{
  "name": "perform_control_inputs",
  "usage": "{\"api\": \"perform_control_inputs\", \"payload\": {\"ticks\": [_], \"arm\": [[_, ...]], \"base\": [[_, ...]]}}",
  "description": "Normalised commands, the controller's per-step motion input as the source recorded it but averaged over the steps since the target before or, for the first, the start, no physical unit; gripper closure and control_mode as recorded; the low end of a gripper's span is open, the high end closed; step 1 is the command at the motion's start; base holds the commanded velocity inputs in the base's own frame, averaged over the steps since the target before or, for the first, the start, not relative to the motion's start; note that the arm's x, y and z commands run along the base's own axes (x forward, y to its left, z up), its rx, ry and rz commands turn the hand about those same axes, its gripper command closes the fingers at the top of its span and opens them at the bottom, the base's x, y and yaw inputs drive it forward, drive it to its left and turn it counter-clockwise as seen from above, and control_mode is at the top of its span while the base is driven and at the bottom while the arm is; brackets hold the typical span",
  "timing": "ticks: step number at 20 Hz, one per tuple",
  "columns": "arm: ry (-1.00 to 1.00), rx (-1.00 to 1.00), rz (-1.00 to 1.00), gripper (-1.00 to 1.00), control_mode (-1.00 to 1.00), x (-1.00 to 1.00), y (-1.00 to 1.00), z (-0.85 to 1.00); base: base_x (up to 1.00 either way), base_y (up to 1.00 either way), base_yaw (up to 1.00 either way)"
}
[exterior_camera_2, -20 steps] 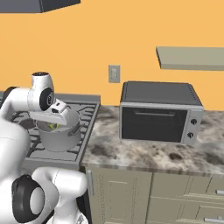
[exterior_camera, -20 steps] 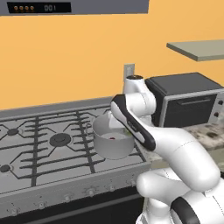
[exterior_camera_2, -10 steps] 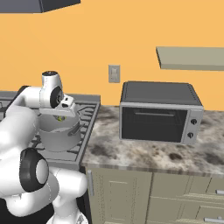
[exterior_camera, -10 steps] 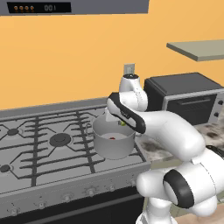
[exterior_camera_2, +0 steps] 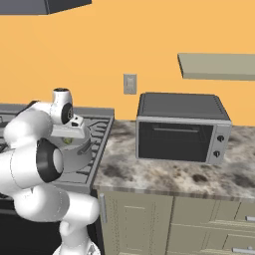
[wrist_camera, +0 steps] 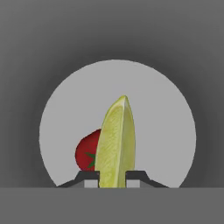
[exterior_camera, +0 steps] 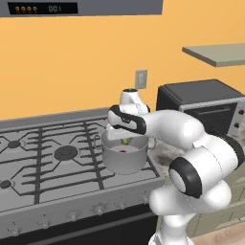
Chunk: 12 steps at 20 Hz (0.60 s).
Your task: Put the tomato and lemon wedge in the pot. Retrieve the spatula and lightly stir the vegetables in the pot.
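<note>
Stove (exterior_camera: 48,158) at left, pot (exterior_camera: 125,158) on its right front burner with the tomato (exterior_camera: 123,151) on the pot floor. Gripper (wrist_camera: 113,177), jaws clamped on the lemon wedge (wrist_camera: 116,144), now hangs lower over the pot mouth than a second ago. Toaster oven (exterior_camera_2: 182,128) on the counter (exterior_camera_2: 164,172) at right, unchanged.

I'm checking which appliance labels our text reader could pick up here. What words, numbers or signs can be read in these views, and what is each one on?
"001": pale digits on the dark hood panel above the stove, left base view; all three digits are readable.
Four small orange marks beside those digits: too small to read.
Toaster oven: two knobs on its front, no legible marking.
Stove knobs, wall outlet, pot: no text.
</note>
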Motion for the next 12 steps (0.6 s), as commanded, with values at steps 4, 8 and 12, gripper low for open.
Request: {"api": "perform_control_inputs", "payload": {"ticks": [4, 8, 12], "arm": [[0.06, 0.0, 0.02, 1.0, -1.0, 0.19, 0.1, -0.16], [0.03, 0.0, 0.0, -1.0, -1.0, 0.0, 0.0, 0.0], [0.0, 0.0, 0.0, -1.0, -1.0, 0.0, 0.0, 0.0]], "base": [[0.0, 0.0, 0.0], [0.0, 0.0, 0.0], [0.0, 0.0, 0.0]]}}
